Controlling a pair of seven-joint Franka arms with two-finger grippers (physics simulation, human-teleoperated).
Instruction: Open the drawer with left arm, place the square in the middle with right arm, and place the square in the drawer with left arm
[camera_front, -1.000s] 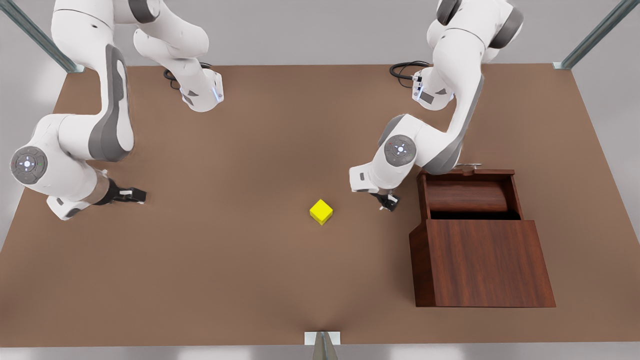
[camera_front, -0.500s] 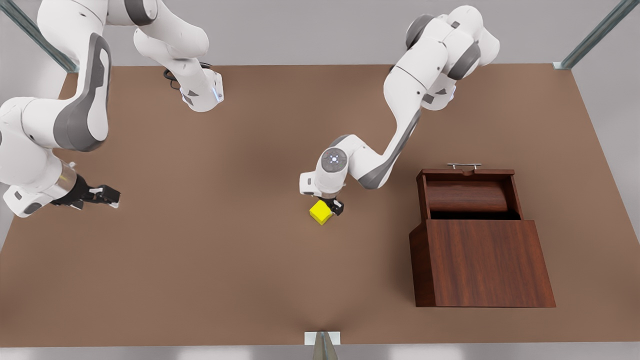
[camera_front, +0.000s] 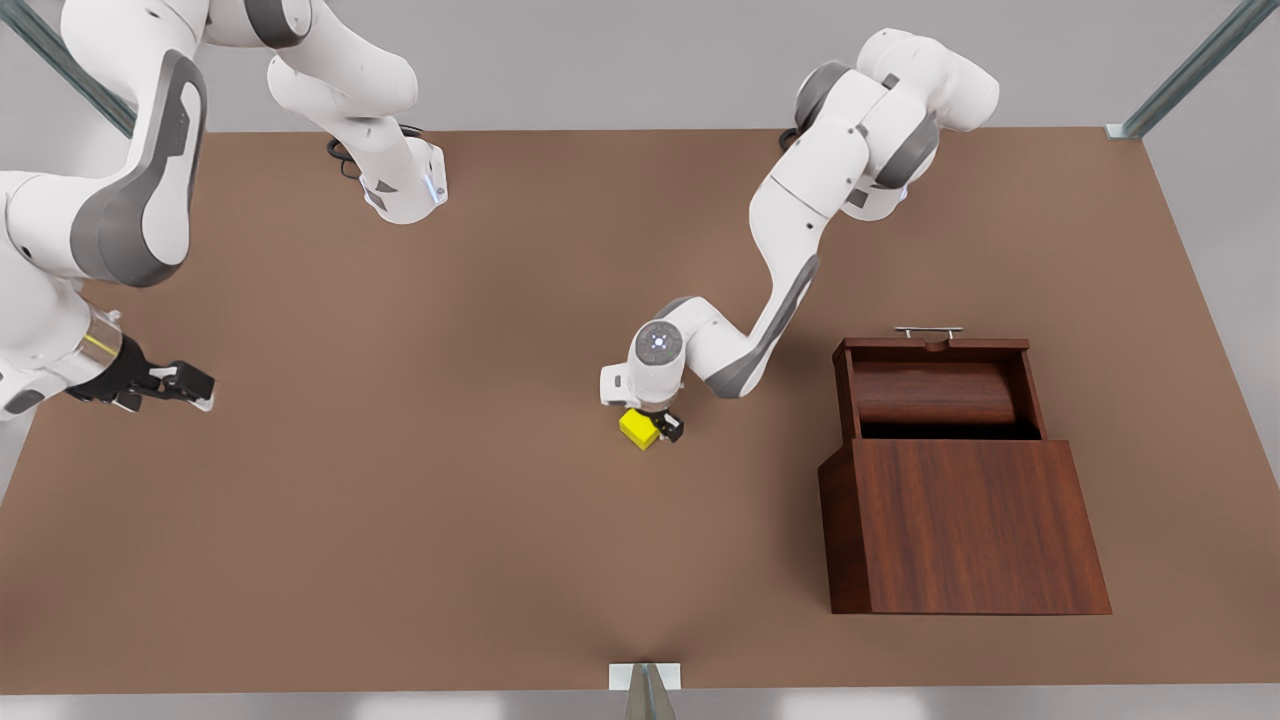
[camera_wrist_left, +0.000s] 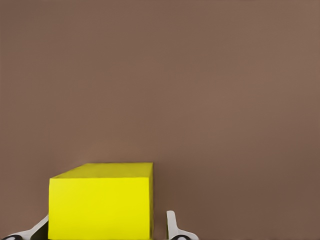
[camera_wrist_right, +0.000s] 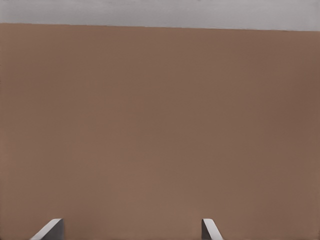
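Observation:
The square (camera_front: 637, 431) is a small yellow cube lying on the bare brown tabletop near the middle (camera_front: 560, 430). My left gripper (camera_front: 655, 424) has come down over it from above. In the left wrist view the square (camera_wrist_left: 100, 205) sits between the two fingertips (camera_wrist_left: 171, 227), the gripper (camera_wrist_left: 105, 231) open with a thin gap on one side. The drawer (camera_front: 935, 395) of the dark wooden cabinet (camera_front: 965, 525) stands pulled out, its silver handle (camera_front: 928, 330) at the far end. My right gripper (camera_front: 195, 386) waits open at the front view's left edge, its fingertips (camera_wrist_right: 50, 229) spread over bare table.
The two arm bases (camera_front: 405, 190) stand along the table's far edge. Metal frame posts (camera_front: 1190, 70) rise at the far corners, and a small bracket (camera_front: 645, 678) sits at the near edge. Bare tabletop lies between the square and the cabinet.
My left gripper swung from beside the drawer over to the square and sank around it. The right arm drew back toward the front view's left edge.

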